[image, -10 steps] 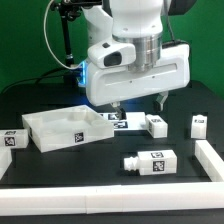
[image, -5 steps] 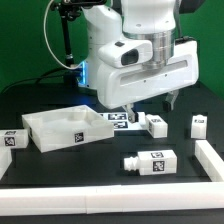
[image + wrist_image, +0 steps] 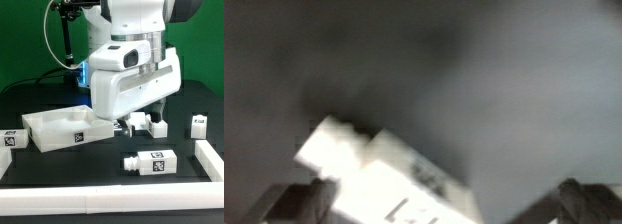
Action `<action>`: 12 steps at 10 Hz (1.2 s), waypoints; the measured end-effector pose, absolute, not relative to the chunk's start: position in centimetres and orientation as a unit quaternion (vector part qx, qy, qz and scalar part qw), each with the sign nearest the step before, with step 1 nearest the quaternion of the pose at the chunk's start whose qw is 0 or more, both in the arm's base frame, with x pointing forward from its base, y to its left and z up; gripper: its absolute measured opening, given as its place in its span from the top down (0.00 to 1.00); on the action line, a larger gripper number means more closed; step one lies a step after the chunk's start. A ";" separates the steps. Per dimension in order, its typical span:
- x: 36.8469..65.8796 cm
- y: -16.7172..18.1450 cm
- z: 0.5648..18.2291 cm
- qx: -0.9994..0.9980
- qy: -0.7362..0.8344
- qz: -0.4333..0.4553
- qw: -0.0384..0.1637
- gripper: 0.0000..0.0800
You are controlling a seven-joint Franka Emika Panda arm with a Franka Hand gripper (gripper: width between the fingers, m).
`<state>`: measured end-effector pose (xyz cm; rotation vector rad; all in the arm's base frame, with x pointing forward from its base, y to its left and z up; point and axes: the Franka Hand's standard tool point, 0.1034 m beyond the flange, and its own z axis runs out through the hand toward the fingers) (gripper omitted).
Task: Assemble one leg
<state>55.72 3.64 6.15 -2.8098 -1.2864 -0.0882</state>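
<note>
While the gripper (image 3: pixel 146 116) hung low over the black table (image 3: pixel 60 175), its two fingers stood wide apart and clasped nothing. The leg (image 3: pixel 153 124) sat on the table just beneath them, near the middle of the exterior view and at about three o'clock from the white rimmed top (image 3: pixel 60 128). Whether either finger touched the leg could not be told there, since a black fingertip covered part of the leg's top. In the wrist view the leg (image 3: pixel 375 175) showed as a blurred white block between the dark fingertips (image 3: pixel 292 203), nearer to one of them than to the other. A dark mark on its face was too smeared to read.

Three more pieces of the same kind lay well apart in the exterior view. A second leg (image 3: pixel 12 139) sat at nine o'clock from the top, by the picture's edge. A third leg (image 3: pixel 199 124) stood at three o'clock from the leg under the gripper. A fourth leg (image 3: pixel 152 161) lay on its side at six o'clock from it, with its tag facing the camera. A white rail (image 3: pixel 212 158) ran along the table at about four o'clock.
</note>
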 end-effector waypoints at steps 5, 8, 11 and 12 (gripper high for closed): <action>56.7 5.0 5.9 -0.913 -0.405 -0.035 0.026 0.19; 57.4 2.9 3.5 -0.848 -0.526 -0.069 -0.004 0.19; 58.2 3.3 1.5 -0.819 -0.568 -0.078 -0.017 0.19; 57.9 3.3 1.0 -0.825 -0.561 -0.075 -0.014 0.19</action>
